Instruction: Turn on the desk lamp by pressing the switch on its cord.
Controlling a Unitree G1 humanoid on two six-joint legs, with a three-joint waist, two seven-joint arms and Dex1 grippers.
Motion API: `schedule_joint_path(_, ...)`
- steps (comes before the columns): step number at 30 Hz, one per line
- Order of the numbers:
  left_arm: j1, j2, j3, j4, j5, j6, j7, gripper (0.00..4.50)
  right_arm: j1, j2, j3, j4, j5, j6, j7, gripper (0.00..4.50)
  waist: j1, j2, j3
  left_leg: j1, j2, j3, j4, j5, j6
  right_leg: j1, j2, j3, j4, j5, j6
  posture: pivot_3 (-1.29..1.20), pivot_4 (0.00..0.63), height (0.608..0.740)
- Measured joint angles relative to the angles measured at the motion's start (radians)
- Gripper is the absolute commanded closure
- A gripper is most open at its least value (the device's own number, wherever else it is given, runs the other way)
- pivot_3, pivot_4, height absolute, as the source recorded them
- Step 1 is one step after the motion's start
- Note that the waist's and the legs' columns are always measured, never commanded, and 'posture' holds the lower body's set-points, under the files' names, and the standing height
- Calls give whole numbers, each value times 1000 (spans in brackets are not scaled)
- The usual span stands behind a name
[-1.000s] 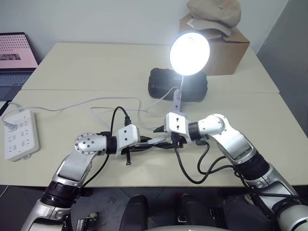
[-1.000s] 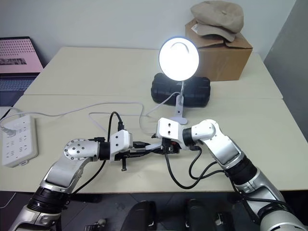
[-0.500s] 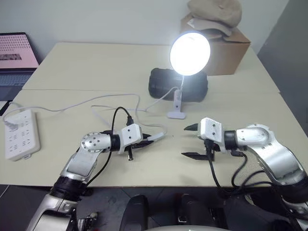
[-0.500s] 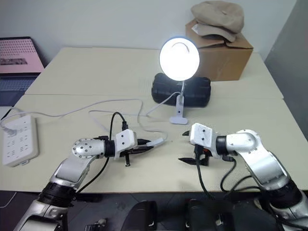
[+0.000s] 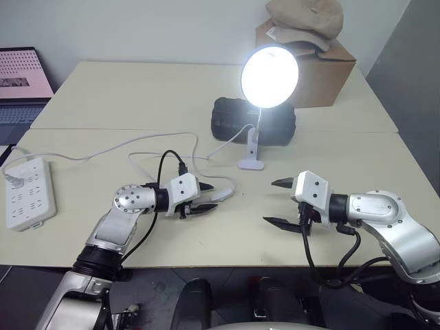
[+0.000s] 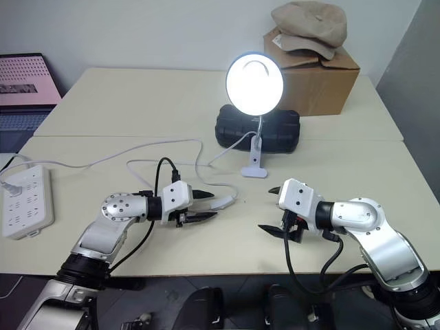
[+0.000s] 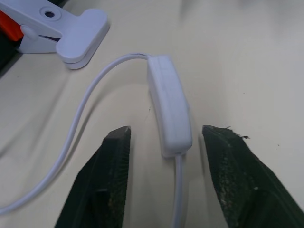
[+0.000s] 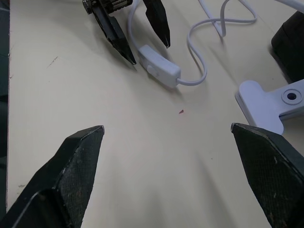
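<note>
The desk lamp point(image 5: 270, 75) is lit, its clip base point(image 5: 250, 163) standing on the table. Along the thin white cord point(image 7: 178, 199) lies the switch point(image 5: 221, 194), flat on the tabletop. My left gripper point(image 5: 206, 199) is open around the near end of the switch point(image 7: 169, 111), one finger on each side with a gap to both. My right gripper point(image 5: 271, 201) hovers open to the right of the switch, pointing toward it, with nothing between its fingers. The right wrist view shows the switch point(image 8: 161, 71) and the left gripper's tips ahead.
A white power strip point(image 5: 29, 192) lies at the table's left edge. A black case point(image 5: 237, 120) sits behind the lamp, with a cardboard box point(image 5: 323, 69) topped by a cap at the back right. A laptop point(image 5: 24, 75) stands at the far left.
My right gripper has pulled away to the right from the switch and opened wide. My left gripper has opened, leaving the switch lying on the table. The lamp stays lit throughout.
</note>
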Motion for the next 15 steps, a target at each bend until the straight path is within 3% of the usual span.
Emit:
schedule_joint_path(2, 53, 20, 31, -64, -29, 24, 0, 690, -7, 0, -4, 16, 8, -9, 0, 0, -3, 0, 0, 0, 0, 0, 0, 0, 0, 0, 0, 0, 0, 0, 0, 0, 150, 740)
schedule_joint_path(7, 291, 139, 191, -319, -147, 176, 4, 690, -6, -6, -60, 47, 51, -47, 20, 0, -1, 0, 0, 1, 0, 0, -1, 0, 0, 0, -1, 0, 0, 0, 0, 0, 150, 740)
schedule_joint_path(15, 524, 167, 469, -577, -276, 409, 113, 690, 37, -49, -140, 98, 101, -143, 93, 0, 8, -1, 0, 2, 0, -1, 0, 0, 0, 1, -2, -1, 0, -1, -2, 0, 150, 740)
